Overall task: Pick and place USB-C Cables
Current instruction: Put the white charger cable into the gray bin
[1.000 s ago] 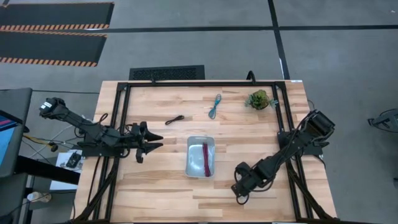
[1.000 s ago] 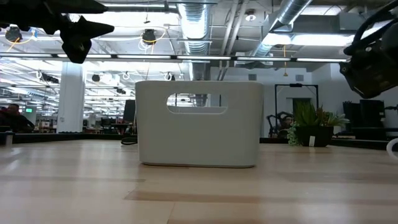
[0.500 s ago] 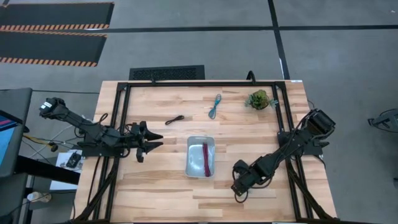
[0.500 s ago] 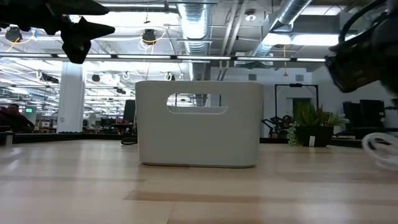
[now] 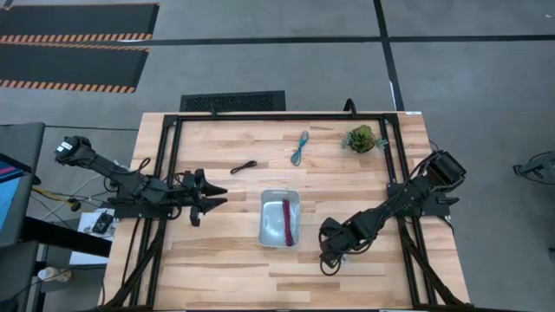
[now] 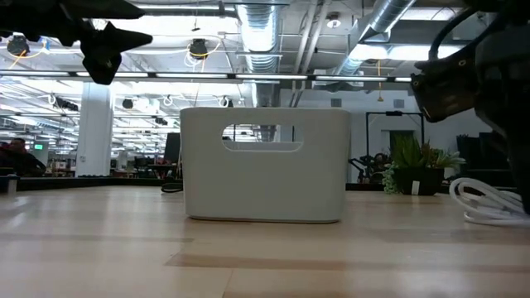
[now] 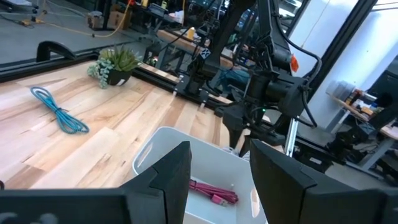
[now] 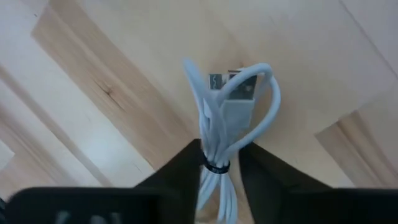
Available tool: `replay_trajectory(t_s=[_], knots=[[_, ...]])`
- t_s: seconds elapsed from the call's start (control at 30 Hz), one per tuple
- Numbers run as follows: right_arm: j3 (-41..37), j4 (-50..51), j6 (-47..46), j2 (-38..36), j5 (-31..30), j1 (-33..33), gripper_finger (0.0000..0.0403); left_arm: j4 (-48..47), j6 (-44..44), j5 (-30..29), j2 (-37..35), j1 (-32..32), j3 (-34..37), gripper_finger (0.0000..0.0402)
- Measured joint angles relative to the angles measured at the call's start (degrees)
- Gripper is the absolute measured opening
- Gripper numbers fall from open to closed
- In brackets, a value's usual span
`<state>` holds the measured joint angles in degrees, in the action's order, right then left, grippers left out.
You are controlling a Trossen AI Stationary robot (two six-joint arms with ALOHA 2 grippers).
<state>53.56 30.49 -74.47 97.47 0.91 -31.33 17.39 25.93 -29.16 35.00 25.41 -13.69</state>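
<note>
The white cable point(image 8: 225, 134) is between the two parted dark fingers point(image 8: 180, 171) of the right tool point(image 8: 217, 168). Only its looped end and grey plug are seen in the right wrist view; the rest is cut off by the edge of the picture. From above, the white cable is hidden under the right tool point(image 5: 328, 254), which is low over the tabletop point(image 5: 217, 277), near the right of the tray point(image 5: 279, 217). In the low view a bit of white cable point(image 6: 484, 203) is seen at the right edge, maybe touching the wood, but this is hard to tell.

The dark red cable point(image 5: 287, 221) is lying inside the tray. In the left wrist view it looks pink point(image 7: 214, 193), and part of it is hidden behind the left tool's fingers point(image 7: 168, 177).

The left tool point(image 5: 208, 198) is held above the tabletop, well left of the tray. Its fingers are set partly apart, and nothing is held.

The teal-blue cable point(image 5: 299, 148) is lying at the far side, left of the green plant point(image 5: 360, 139). The black cable point(image 5: 242, 166) is lying nearer the left tool; it is very thin and its shape is hard to make out.

No writing or label can be read.
</note>
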Motion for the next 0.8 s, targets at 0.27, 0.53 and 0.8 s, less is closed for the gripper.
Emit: replay_trajectory(t_s=[0.27, 0.53, 0.8], knots=[[0.0, -0.1, -1.8, 0.0, 0.0, 0.0, 0.0253, -0.1, -0.2, 0.3, 0.0, 0.0, 0.0, 0.0151], [0.3, 0.2, -2.0, 1.9, -0.4, -1.0, 0.0236, -0.1, -0.2, 0.3, 0.0, 0.0, 0.0, 0.0151], [0.3, 3.4, -5.1, 2.8, -1.3, -1.2, 0.0161, -0.1, 0.1, 0.0, 0.0, 0.0, 0.0, 0.015]])
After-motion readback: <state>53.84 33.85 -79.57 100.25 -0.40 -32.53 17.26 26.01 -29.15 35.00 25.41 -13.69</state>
